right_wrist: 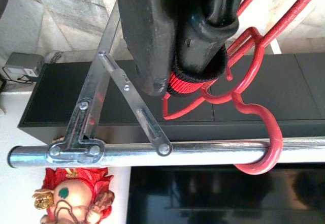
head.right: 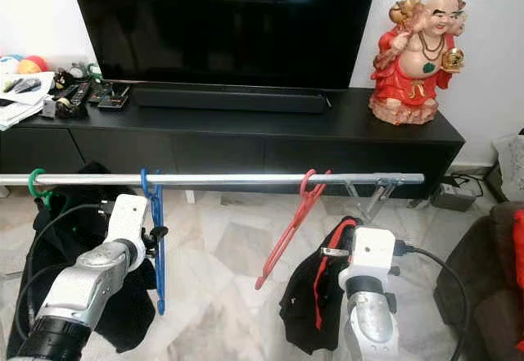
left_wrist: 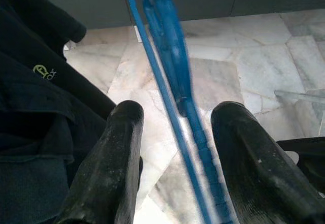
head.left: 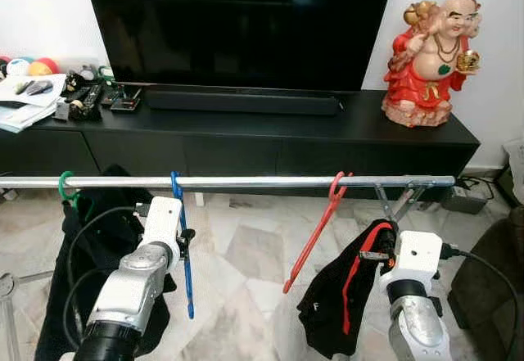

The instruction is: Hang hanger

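Left arm raised toward the rail [head.left: 246,182]; left gripper [left_wrist: 177,148] fingers apart, straddling the blue hanger [head.left: 185,246] hooked on the rail. Right arm raised; right gripper [right_wrist: 203,46] clamped on a black-and-red garment [head.left: 348,295] beside the red hanger [head.left: 315,234]. Hangers on the rail: three, counting a green one [head.left: 65,187].

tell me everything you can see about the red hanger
The red hanger looks like thin moulded plastic. Its hook is over the silver rail, near the rail's right end, and the body hangs tilted, slanting down toward the robot's left. Beside it is the black garment with red trim, which the right gripper is shut on; whether the fingers also touch the hanger is unclear. It hangs apart from the blue hanger further left.
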`<state>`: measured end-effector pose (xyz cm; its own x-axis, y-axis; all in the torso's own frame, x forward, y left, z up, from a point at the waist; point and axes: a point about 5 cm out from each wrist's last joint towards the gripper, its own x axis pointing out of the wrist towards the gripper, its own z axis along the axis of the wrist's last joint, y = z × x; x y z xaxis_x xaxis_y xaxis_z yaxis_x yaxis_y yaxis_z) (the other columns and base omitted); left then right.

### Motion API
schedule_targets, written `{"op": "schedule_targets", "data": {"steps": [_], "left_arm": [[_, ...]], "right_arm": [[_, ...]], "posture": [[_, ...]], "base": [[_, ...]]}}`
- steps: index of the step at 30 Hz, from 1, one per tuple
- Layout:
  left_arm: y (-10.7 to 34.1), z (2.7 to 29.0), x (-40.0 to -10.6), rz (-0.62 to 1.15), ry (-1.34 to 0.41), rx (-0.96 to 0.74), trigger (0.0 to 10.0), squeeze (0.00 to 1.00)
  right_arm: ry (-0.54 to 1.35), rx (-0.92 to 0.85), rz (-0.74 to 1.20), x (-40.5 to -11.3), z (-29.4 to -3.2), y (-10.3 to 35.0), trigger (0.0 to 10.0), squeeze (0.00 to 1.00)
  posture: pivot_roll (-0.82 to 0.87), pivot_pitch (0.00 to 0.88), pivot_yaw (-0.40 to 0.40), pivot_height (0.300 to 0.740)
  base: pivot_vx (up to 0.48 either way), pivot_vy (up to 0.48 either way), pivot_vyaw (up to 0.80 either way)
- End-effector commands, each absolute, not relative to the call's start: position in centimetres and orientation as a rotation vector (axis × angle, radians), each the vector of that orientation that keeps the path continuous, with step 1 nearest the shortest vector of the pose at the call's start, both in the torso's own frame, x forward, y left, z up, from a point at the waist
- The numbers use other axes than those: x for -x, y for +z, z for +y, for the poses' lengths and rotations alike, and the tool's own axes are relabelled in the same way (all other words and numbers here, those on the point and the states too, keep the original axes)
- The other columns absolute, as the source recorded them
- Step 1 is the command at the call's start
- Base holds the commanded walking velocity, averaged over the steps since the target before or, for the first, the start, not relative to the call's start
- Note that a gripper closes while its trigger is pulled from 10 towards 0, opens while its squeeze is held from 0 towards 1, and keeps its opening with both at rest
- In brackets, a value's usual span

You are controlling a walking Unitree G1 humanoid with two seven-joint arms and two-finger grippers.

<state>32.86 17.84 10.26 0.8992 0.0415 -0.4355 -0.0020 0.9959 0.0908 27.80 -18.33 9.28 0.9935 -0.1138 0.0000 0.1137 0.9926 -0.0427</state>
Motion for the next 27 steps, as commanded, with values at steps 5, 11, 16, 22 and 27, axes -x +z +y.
{"op": "schedule_targets", "data": {"steps": [5, 11, 16, 22, 27], "left_arm": [[10.2, 18.0, -33.5, 0.454, 0.066, -0.097, 10.0, 0.00], [10.6, 18.0, -34.3, 0.409, 0.094, -0.024, 10.0, 0.00], [10.7, 18.0, -34.8, 0.376, 0.112, 0.029, 10.0, 0.00], [10.6, 18.0, -35.4, 0.342, 0.107, 0.081, 10.0, 0.00], [10.4, 18.2, -35.6, 0.330, 0.105, 0.083, 0.0, 0.00]], "right_arm": [[-0.111, 0.042, -0.023, -28.2, -18.2, 10.0, 10.0, 0.00], [-0.106, 0.039, -0.020, -28.2, -18.1, 9.9, 10.0, 0.00], [-0.104, 0.038, -0.020, -28.2, -18.0, 9.9, 10.0, 0.00], [-0.104, 0.037, -0.021, -28.2, -17.9, 9.9, 10.0, 0.00], [-0.105, 0.037, -0.021, -28.2, -18.0, 9.9, 10.0, 0.00]], "posture": [[0.08, 0.068, -0.022, 0.740], [0.08, 0.071, -0.024, 0.740], [0.08, 0.071, -0.024, 0.740], [0.08, 0.070, -0.025, 0.740], [0.07, 0.069, -0.025, 0.740]], "base": [[0.000, 0.000, 0.00], [0.000, 0.000, 0.00], [0.000, 0.000, 0.00], [0.000, 0.000, 0.00], [0.000, 0.000, 0.00]]}}
